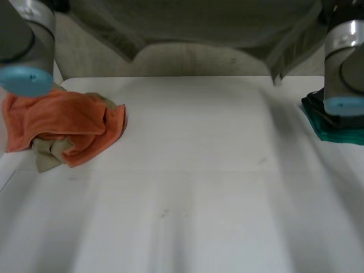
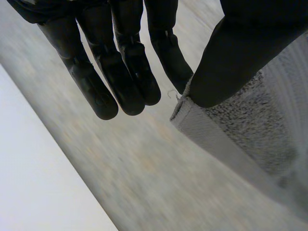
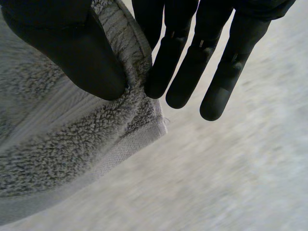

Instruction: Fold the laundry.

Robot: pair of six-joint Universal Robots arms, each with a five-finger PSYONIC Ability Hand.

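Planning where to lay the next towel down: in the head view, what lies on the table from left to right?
On the table: orange towel → bare white table → dark green cloth. The grey towel is held up in the air between my two hands, so it's left out.

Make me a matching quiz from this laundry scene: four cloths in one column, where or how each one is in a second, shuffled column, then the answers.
1. orange towel
2. green cloth
3. grey towel
4. beige cloth

A. pinched at one corner by the left hand, at another by the right hand
B. peeking out from under another cloth
C. lying flat by the right arm
D. crumpled on the table by the left arm

Pairs: 1-D, 2-C, 3-A, 4-B.
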